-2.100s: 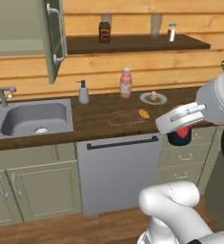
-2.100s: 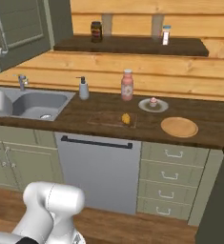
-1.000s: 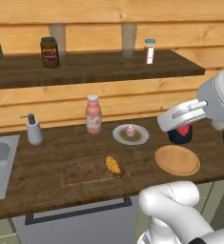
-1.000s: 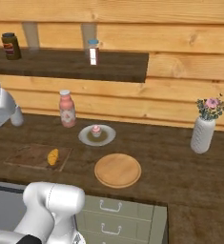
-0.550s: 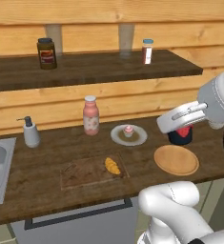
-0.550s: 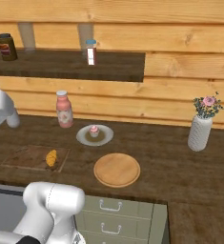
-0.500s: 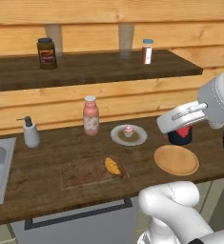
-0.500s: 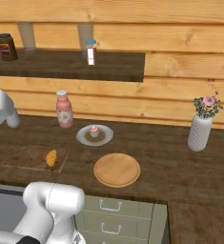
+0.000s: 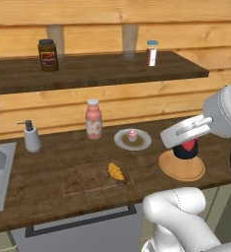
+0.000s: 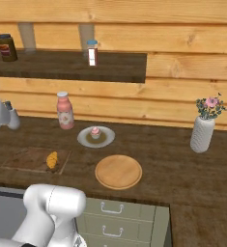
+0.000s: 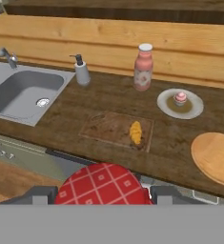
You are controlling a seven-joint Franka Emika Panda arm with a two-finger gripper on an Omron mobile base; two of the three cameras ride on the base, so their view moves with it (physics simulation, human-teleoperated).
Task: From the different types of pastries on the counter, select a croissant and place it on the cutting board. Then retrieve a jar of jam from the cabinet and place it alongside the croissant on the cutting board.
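Step in hand, as judged: jar of jam (image 11: 102,184) to be set beside croissant (image 11: 135,132) on cutting board (image 11: 108,127). Jar to be kept upright, lowered onto bare board, croissant not struck. Gripper (image 9: 186,142) closed on jar, held above surface (image 11: 80,100). Board lies ahead of and below gripper.

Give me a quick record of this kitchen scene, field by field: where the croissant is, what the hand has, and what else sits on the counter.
croissant: lying on the cutting board, toward its right end
hand: shut on the jar of jam, held above the counter, left of the round wooden plate
jar of jam: red checked lid, not yet on the board
cupcake: on a small grey plate behind the board
pink bottle: upright near the wall
soap dispenser: beside the sink
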